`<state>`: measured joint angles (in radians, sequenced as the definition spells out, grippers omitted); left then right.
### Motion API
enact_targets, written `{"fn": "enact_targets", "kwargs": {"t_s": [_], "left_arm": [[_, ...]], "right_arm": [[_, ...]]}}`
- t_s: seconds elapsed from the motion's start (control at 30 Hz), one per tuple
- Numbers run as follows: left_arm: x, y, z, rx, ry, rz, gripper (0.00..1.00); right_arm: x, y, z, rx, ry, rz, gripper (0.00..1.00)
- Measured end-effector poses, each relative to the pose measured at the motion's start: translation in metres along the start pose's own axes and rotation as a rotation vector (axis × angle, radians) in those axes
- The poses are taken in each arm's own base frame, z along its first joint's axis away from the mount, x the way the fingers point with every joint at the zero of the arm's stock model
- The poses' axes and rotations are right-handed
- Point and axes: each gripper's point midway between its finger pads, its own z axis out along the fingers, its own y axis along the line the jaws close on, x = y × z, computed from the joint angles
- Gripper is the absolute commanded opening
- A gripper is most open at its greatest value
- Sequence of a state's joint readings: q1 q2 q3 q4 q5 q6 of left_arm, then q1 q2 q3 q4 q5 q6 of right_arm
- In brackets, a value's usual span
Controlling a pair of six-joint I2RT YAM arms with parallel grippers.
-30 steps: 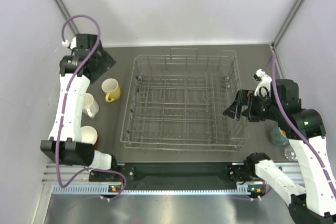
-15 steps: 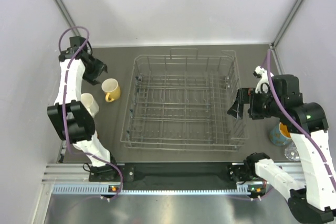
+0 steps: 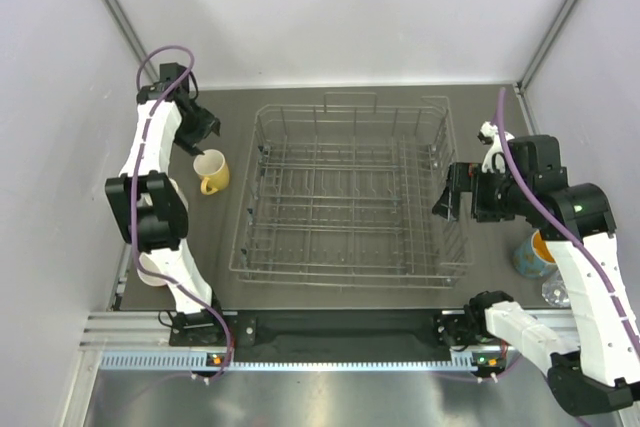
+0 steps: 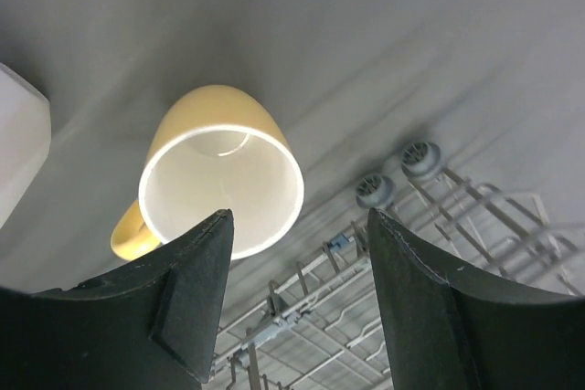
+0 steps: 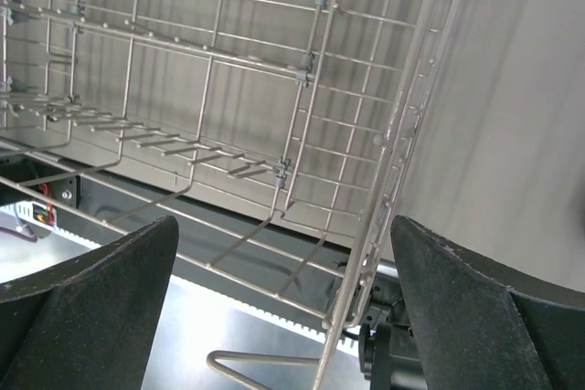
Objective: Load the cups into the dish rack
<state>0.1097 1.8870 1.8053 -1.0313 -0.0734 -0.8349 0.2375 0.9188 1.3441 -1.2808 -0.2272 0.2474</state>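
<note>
The dish rack stood about in the middle of the desk, with its long sides parallel to the near and far edges.

The yellow mug stood upright on the desk between the left wall of the rack and the left edge, toward the far-left corner. Its opening faced up and its handle pointed toward the near edge. The left pincer hung just on the far side of this mug and above it. In the left wrist view its two dark fingers were spread wide, and the white inside of the mug showed between and beyond their tips. The pincer was pinching nothing. A white object, cut off by the picture border, lay on the desk close to the mug.

The right pincer hung at the right wall of the rack, about halfway along it. In the right wrist view it was also spread wide, with only the wires of the rack wall and floor seen between the fingers, and it held nothing.

The blue mug stood near the right edge of the desk, toward the near-right corner, partly hidden by the right arm. The clear glass stood just beside it, closer to that corner.
</note>
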Motion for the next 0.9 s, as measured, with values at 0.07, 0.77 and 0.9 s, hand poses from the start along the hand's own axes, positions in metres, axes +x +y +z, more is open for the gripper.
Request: {"fn": "enact_targets", "kwargs": {"t_s": [0.07, 0.77, 0.9], "left_arm": [[0.001, 0.001, 0.007, -0.015, 0.009, -0.008, 0.65], [0.016, 0.009, 0.063, -0.112, 0.077, -0.012, 0.31], [0.016, 0.009, 0.064, -0.113, 0.077, -0.006, 0.19]], "right_arm": [[0.0, 0.0, 0.0, 0.003, 0.001, 0.007, 1.0], [-0.006, -0.005, 0.002, 0.046, -0.007, 0.07, 1.0], [-0.006, -0.005, 0.002, 0.047, -0.008, 0.073, 1.0]]}}
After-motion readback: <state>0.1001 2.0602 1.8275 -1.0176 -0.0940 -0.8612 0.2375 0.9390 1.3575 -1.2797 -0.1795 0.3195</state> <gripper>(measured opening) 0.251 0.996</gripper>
